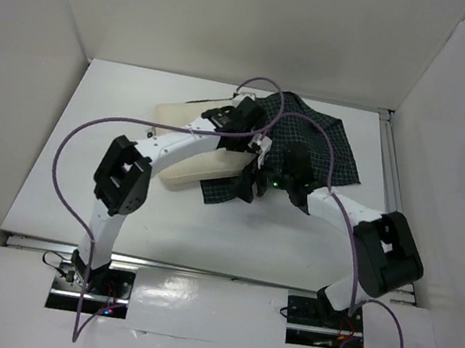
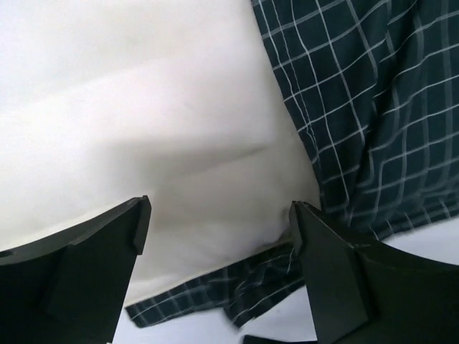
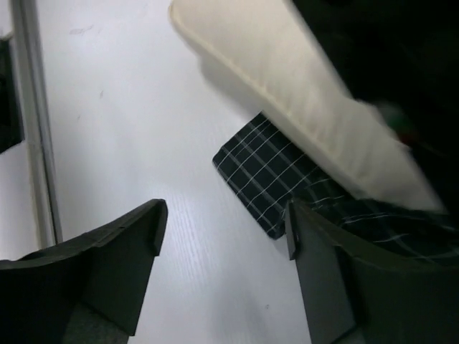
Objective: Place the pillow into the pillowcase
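Note:
The cream pillow [image 1: 187, 165] lies left of centre, its right end at the mouth of the dark checked pillowcase [image 1: 322, 144], which spreads to the right. My left gripper [image 1: 259, 145] hovers open over that junction. In the left wrist view the pillow [image 2: 143, 136] fills the space between the open fingers, the pillowcase [image 2: 373, 107] lies to its right, and a strip of cloth shows under the pillow's edge. My right gripper [image 1: 250, 183] is open and empty at the pillowcase's near corner [image 3: 262, 172], with the pillow [image 3: 287, 79] beyond it. Neither gripper [image 2: 219, 222] [image 3: 222, 229] holds anything.
White walls [image 1: 28, 59] enclose the table on the left, back and right. A metal rail [image 1: 199, 269] runs along the near edge and another along the right side [image 1: 390, 165]. Purple cables [image 1: 70, 156] loop above both arms. Bare white tabletop [image 1: 231, 236] lies in front of the pillow.

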`<state>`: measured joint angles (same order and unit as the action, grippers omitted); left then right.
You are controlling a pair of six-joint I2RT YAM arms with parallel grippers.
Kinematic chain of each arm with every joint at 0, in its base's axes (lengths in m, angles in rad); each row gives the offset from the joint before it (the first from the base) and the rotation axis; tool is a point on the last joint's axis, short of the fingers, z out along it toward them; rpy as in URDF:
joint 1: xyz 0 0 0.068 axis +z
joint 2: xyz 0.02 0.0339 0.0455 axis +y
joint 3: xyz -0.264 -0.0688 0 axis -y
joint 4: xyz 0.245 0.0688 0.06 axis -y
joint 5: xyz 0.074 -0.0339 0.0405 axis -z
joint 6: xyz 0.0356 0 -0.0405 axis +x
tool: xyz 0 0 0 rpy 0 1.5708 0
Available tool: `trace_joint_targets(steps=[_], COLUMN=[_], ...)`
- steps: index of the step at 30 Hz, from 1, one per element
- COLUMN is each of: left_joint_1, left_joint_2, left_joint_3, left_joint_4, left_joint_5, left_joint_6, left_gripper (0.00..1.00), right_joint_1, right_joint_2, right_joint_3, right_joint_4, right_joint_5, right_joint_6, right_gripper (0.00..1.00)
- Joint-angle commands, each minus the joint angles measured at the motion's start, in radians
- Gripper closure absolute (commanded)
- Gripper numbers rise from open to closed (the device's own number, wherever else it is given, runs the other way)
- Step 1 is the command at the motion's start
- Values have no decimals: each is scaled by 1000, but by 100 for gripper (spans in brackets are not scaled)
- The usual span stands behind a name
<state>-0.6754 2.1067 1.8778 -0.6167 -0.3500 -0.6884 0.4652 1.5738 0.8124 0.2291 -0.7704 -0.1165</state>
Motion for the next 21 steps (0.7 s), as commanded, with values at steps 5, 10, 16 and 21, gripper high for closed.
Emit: trace_joint_targets(steps=[5, 10, 16, 21], left_joint_1=[69, 155, 237, 255], left_joint_2=[-341, -309, -206, -22], left_joint_3=[-169, -152, -100, 75], left_joint_4=[121, 69, 69, -3], left_joint_5=[0, 3, 94, 91], left_joint_6=[30, 1, -4, -3], left_gripper=[3, 5, 4, 1], right_joint_1=[-19, -19, 30, 61], right_joint_2=[-164, -65, 176, 360], right_joint_3=[116, 287, 520, 642], right_joint_4=[-169, -247, -266, -275], right_joint_5=[506, 905, 964, 1146], right_joint_6=[115, 259, 197, 163], right_gripper=[16, 16, 20, 28])
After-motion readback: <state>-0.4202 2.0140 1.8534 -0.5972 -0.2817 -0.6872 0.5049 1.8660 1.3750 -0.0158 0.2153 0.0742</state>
